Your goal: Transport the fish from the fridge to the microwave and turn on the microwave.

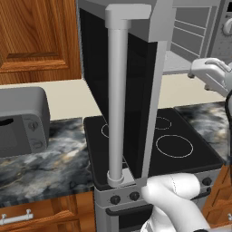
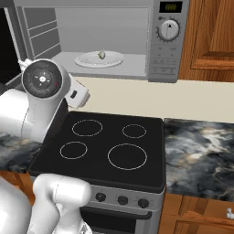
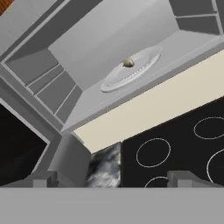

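Right base view shows the microwave hanging above the stove, its door swung wide. Inside, a pale round turntable plate lies on the cavity floor, and the fish sits on it near the middle as a small yellowish-olive piece. The control panel with its knob is on the right side of the microwave.

In the left base view the open door stands edge-on in front of the camera, black glass with its long grey bar handle running upright. A small rounded grey appliance rests on the marbled table left of the stove.

The hand view looks slightly down into the cavity: the fish lies on the plate, well apart from the hand. Its two fingertips rise at the bottom edge, spread wide with nothing between them. The hand is outside the cavity, over the black stove surface and the cream wall strip beneath the microwave.
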